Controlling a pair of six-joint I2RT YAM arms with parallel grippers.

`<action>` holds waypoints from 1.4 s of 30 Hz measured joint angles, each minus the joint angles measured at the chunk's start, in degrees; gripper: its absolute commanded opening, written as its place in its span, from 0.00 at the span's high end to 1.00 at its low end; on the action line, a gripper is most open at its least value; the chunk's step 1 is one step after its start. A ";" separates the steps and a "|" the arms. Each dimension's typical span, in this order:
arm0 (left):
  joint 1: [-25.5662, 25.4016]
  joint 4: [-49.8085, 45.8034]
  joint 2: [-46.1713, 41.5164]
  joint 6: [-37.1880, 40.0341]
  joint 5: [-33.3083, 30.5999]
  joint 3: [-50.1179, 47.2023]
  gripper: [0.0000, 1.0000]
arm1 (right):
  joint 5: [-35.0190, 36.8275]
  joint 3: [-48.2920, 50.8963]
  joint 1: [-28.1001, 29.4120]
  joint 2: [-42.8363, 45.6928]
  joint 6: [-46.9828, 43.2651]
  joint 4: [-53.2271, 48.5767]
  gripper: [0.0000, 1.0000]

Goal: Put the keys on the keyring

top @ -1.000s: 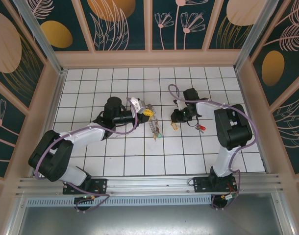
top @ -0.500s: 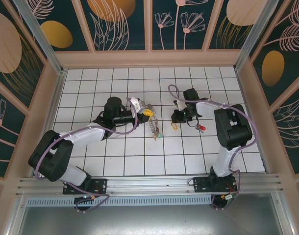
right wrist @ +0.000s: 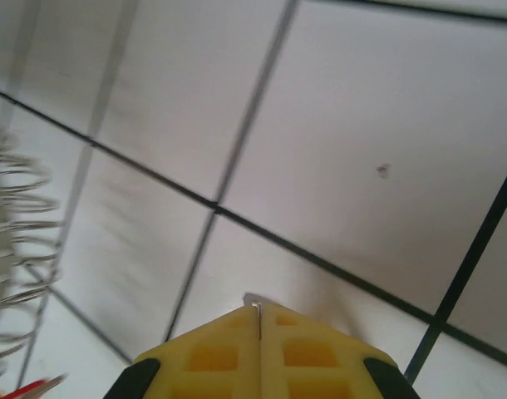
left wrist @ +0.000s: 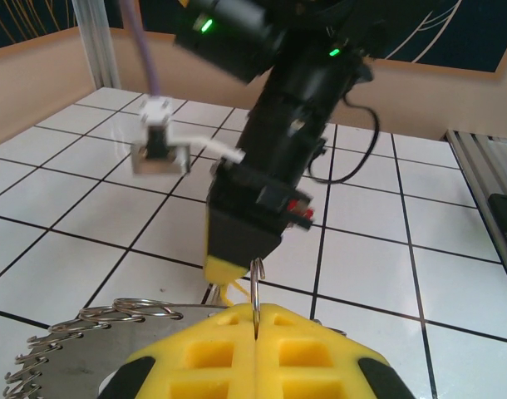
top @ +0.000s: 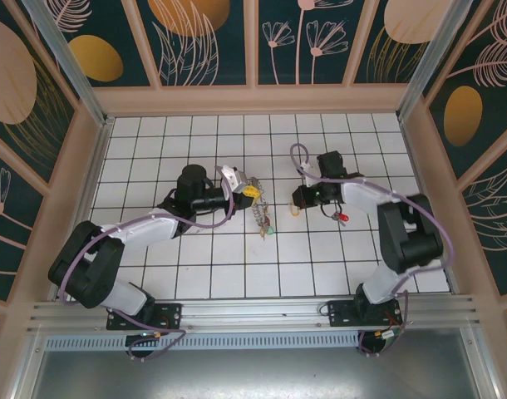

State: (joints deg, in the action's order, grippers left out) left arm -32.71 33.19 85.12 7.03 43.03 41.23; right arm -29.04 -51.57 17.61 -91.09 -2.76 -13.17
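From above, the left gripper (top: 247, 192) sits near the middle of the table (top: 154, 274), clamped on the keyring (top: 259, 205). The ring trails toward the near edge, with a green-headed key (top: 268, 226) at its lower end. The right gripper (top: 297, 211) is just beside it on the right, and a red-headed key (top: 343, 218) lies loose farther right.

The left wrist view shows yellow fingers (left wrist: 212, 362) pressed together on a thin upright turn of the ring's wire, with the right gripper's tip well beyond it and lower.

In the right wrist view the jaws are pressed together and a sliver of metal (right wrist: 251, 301) shows at the seam — whether it is a key, I cannot tell.

This looks like the pick-up step. Next, the tip must meet that wire turn exactly — there is little margin.
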 measured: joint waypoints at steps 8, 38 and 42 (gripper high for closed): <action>0.00 0.02 0.00 0.00 0.35 0.00 1.00 | -8.02 15.80 -0.04 26.84 -5.31 16.48 1.00; 0.00 2.62 0.15 -1.73 4.81 0.00 1.00 | -6.01 12.28 14.38 26.97 -15.41 22.95 1.00; 0.00 3.19 0.46 -1.77 4.96 0.00 1.00 | -6.78 10.69 14.49 24.76 -15.65 22.86 1.00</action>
State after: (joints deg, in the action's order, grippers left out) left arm -32.71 36.38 85.58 5.26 47.99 41.23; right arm -35.81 -40.88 32.10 -66.32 -18.41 9.69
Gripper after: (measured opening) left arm 0.058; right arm 0.052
